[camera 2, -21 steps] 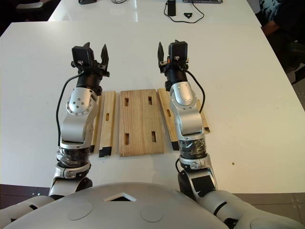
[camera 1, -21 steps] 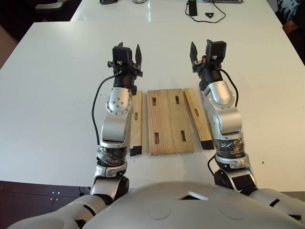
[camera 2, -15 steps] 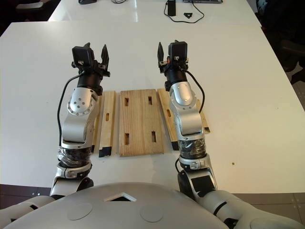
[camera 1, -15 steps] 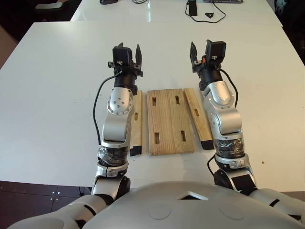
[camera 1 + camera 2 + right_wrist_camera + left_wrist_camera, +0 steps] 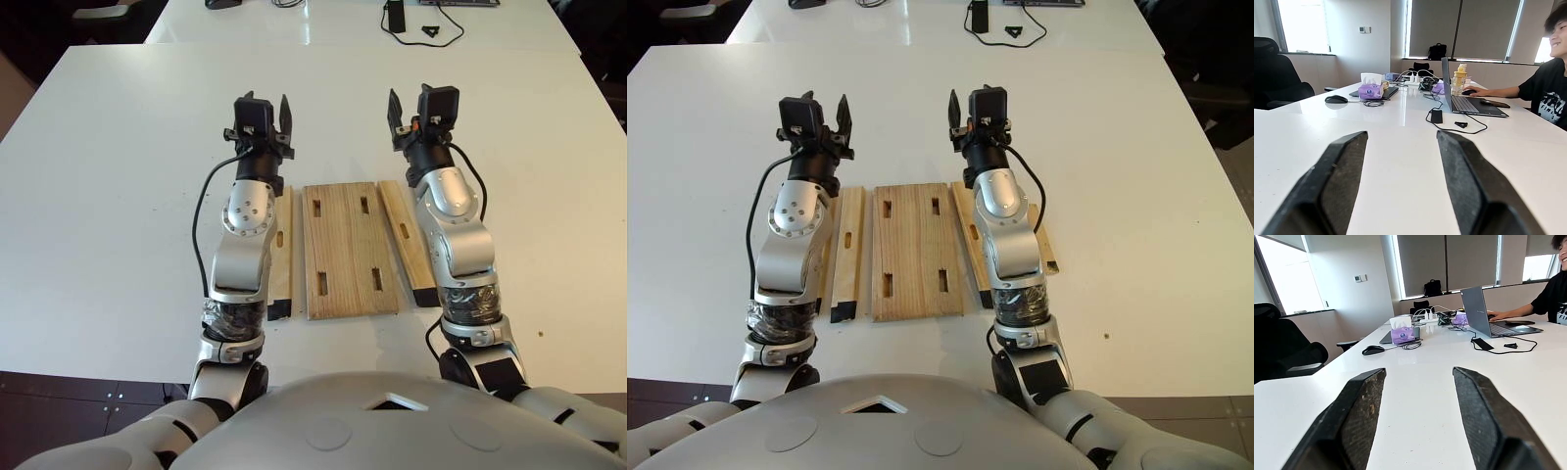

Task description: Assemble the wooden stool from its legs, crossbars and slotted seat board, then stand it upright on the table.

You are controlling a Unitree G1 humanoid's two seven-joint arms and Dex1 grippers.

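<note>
Left gripper [image 5: 265,110]: fingers about half open, nothing between them. It is held well above the bare table [image 5: 118,176], just beyond the far end of the wood. Right gripper [image 5: 415,106]: likewise half open and empty, beyond the far end of the pieces on its side. Both wrist views look out between the open fingers, across the white top, to a farther table with a laptop [image 5: 1469,100].

Parts:
- The slotted seat board [image 5: 348,250] lies flat between the two forearms, with four slots showing.
- Just beside it on the left lies a slotted left plank [image 5: 282,245], flat, with a dark near end.
- The right eye view shows a left strip [image 5: 828,257] alongside that plank, mostly under the left forearm.
- On the board's right lies a slotted right plank [image 5: 404,240], slightly angled, with a dark near end.
- A right strip [image 5: 1045,250] shows past the right forearm.
- Which pieces are legs and which are crossbars cannot be told.

Progress: judged to be at the very start.
- No piece is gripped, nothing sits in any slot, and nothing stands upright.
- The pieces lie loose in a row.
- All of the task is left: pick up the pieces, join legs and crossbars, seat them in the board's slots, and stand the stool up.

Likely first move: one gripper draws back and down onto the plank nearest it. The flat pieces on the smooth top offer little edge to grip and may slide.
</note>
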